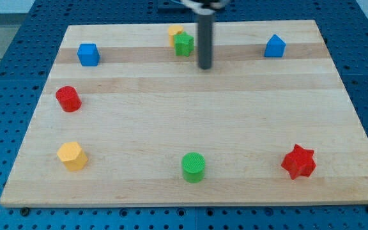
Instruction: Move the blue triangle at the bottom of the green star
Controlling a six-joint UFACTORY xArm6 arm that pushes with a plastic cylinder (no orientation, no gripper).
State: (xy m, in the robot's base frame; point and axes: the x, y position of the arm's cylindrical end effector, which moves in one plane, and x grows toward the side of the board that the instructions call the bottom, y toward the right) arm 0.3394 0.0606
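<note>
The blue triangle [274, 46] sits near the view's top right on the wooden board [190, 115]. The green star [184, 44] sits at the view's top centre, touching a yellow block [175, 34] just behind it. My tip [205, 66] is on the board just right of and slightly below the green star, well to the left of the blue triangle. It touches neither block.
A blue cube [88, 54] is at the top left, a red cylinder [68, 99] at the left, a yellow hexagon block [73, 156] at the bottom left, a green cylinder [193, 167] at the bottom centre, a red star [298, 161] at the bottom right.
</note>
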